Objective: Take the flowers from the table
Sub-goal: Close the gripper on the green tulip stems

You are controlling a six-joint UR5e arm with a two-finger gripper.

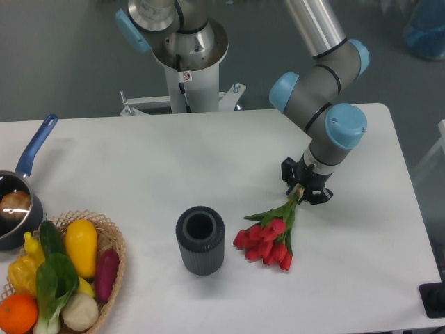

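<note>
The flowers [268, 240], a bunch of red tulips with green leaves, lie with the blooms pointing toward the front of the white table [139, 160], just right of the grey vase. Their thin stems run up and to the right into my gripper [303, 192]. The gripper points down at the right side of the table and is partly open around the stem ends. The blooms look low, at or just above the tabletop; I cannot tell whether they touch it.
A dark grey ribbed vase [200, 240] stands upright left of the blooms. A wicker basket [111, 240] of colourful produce sits at the front left corner. A pot with a blue handle [21, 188] is at the left edge. The robot base [188, 62] stands behind the table.
</note>
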